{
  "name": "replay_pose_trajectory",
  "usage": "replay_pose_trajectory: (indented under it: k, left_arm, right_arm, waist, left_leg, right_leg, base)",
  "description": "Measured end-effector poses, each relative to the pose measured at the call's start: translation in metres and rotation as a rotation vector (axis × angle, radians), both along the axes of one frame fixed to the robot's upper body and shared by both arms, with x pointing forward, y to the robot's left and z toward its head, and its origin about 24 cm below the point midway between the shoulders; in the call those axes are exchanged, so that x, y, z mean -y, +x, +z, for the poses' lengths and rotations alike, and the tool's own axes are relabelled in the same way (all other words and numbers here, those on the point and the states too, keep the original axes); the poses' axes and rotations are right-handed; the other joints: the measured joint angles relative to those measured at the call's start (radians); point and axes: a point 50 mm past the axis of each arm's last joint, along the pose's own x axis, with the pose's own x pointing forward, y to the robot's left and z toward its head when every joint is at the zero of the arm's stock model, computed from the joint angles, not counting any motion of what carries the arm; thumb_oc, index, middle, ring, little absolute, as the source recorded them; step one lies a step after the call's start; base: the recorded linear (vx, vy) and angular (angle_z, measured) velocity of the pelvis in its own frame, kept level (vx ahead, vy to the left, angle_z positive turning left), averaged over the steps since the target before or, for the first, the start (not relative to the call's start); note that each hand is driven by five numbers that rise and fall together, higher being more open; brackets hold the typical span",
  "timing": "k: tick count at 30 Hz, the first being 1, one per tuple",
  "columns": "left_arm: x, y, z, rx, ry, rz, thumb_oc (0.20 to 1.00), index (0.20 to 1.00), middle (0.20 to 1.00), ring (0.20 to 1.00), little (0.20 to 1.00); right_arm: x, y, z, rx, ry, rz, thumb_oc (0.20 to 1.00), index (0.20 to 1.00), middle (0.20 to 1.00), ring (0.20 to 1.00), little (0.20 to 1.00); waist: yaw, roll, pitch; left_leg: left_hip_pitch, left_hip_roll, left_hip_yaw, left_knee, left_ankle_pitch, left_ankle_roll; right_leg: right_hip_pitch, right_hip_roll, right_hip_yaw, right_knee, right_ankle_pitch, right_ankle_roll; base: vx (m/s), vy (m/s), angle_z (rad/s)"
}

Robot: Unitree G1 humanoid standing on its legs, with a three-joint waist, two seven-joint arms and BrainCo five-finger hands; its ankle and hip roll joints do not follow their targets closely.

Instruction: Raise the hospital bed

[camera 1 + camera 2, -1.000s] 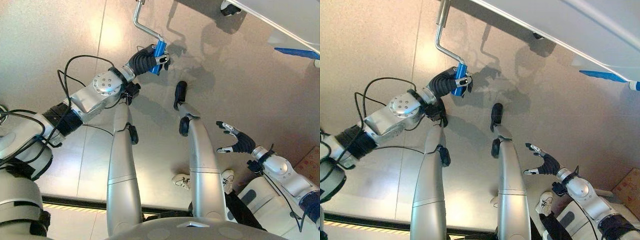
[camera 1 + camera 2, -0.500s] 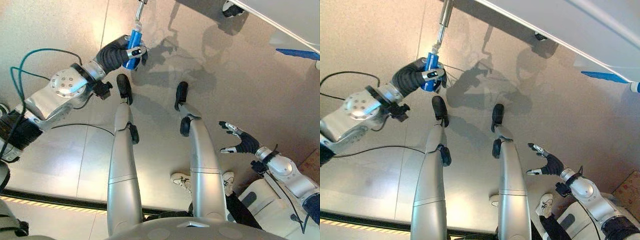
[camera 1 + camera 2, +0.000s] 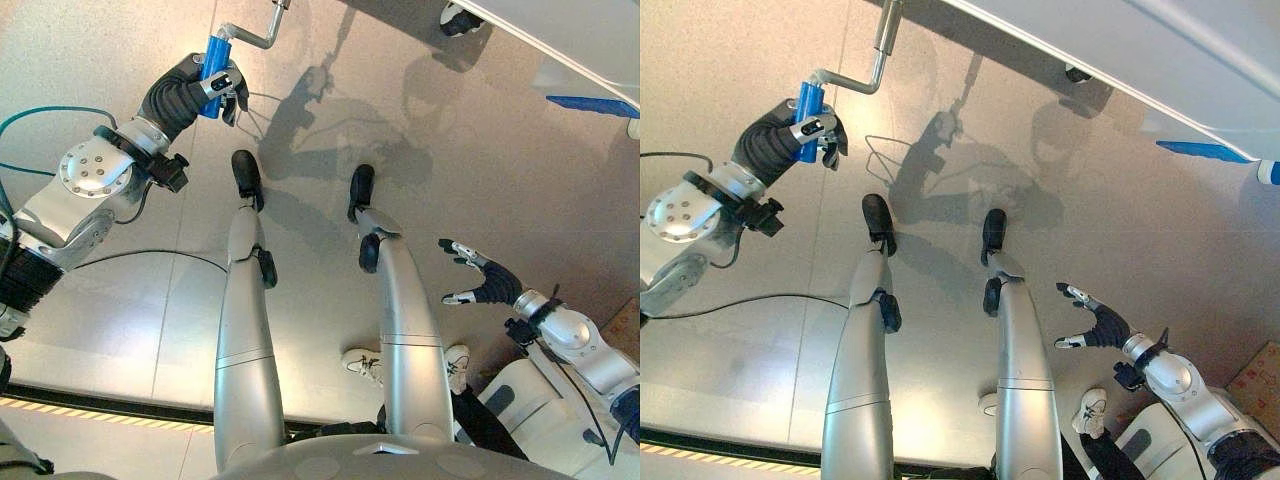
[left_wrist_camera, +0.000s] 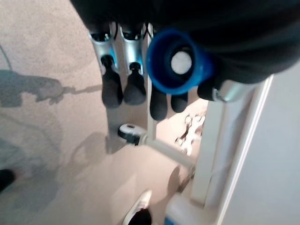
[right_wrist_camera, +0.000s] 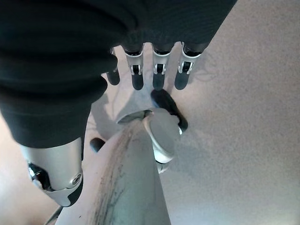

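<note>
Because the hospital bed (image 3: pixel 1120 60) goes up when its crank turns, the left hand (image 3: pixel 185 90) has its fingers curled tight round the blue crank handle (image 3: pixel 214 62) below the bed's edge, while the right hand (image 3: pixel 483 283) waits with fingers spread.

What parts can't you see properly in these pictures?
- Bed: the eye views' top edge cuts it off; its height cannot be told.
- Crank rod: where it joins the bed is cut off by that edge.
- Blue crank handle: mostly wrapped by the left hand.
- Cardboard box: cut by the right edge, beyond the open right hand.
</note>
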Motion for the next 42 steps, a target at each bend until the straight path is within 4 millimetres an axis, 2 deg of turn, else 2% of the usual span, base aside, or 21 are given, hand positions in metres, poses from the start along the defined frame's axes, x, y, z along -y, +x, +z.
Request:
replay_pose_trajectory:
  k: [8, 17, 25, 33, 42]
  left_arm:
    - [-0.015, 0.008, -0.004, 0.025, -0.056, 0.094, 0.2, 0.2, 0.2, 0.2, 0.2]
    - [-0.023, 0.04, -0.022, 0.019, -0.174, 0.259, 0.2, 0.2, 0.2, 0.2, 0.2]
    - [-0.027, 0.066, -0.04, -0.042, -0.162, 0.424, 0.2, 0.2, 0.2, 0.2, 0.2]
    - [-0.012, 0.085, -0.051, -0.091, -0.163, 0.514, 0.2, 0.2, 0.2, 0.2, 0.2]
    - [0.0, 0.091, -0.055, -0.096, -0.103, 0.555, 0.2, 0.2, 0.2, 0.2, 0.2]
  right_arm:
    - [0.002, 0.002, 0.004, 0.016, 0.0, -0.008, 1.0, 1.0, 1.0, 1.0, 1.0]
    - [-0.006, 0.003, 0.006, 0.032, 0.019, 0.017, 1.0, 1.0, 1.0, 1.0, 1.0]
    - [-0.015, 0.006, 0.006, 0.032, 0.028, 0.053, 1.0, 1.0, 1.0, 1.0, 1.0]
    - [-0.023, 0.007, 0.002, 0.018, 0.032, 0.083, 1.0, 1.0, 1.0, 1.0, 1.0]
    - [-0.029, 0.01, 0.002, 0.02, 0.041, 0.102, 1.0, 1.0, 1.0, 1.0, 1.0]
  waist:
    - [-0.001, 0.0, 0.0]
    - [-0.019, 0.0, 0.0]
    - [-0.055, -0.003, 0.001]
    - [-0.072, -0.007, 0.003]
    - [-0.084, -0.022, 0.01]
  left_leg:
    - [-0.003, 0.003, -0.009, 0.0, -0.003, -0.003]
    - [-0.014, 0.004, -0.023, 0.003, -0.004, -0.004]
    - [-0.033, 0.01, -0.028, 0.013, -0.008, -0.004]
    - [-0.037, 0.019, -0.033, 0.024, -0.013, -0.008]
    - [-0.037, 0.025, -0.033, 0.032, -0.016, -0.011]
  right_leg:
    - [0.01, 0.001, -0.013, -0.014, 0.0, -0.001]
    - [0.014, 0.007, -0.024, -0.023, 0.0, -0.001]
    - [0.011, 0.013, -0.038, -0.037, 0.003, -0.003]
    - [0.011, 0.023, -0.04, -0.037, 0.006, -0.006]
    - [0.01, 0.03, -0.039, -0.035, 0.008, -0.009]
  base:
    - [0.01, 0.054, 0.0]
    - [0.0, 0.02, 0.0]
    - [0.0, -0.002, 0.0]
    - [0.0, -0.031, -0.02]
    - [0.0, -0.011, 0.0]
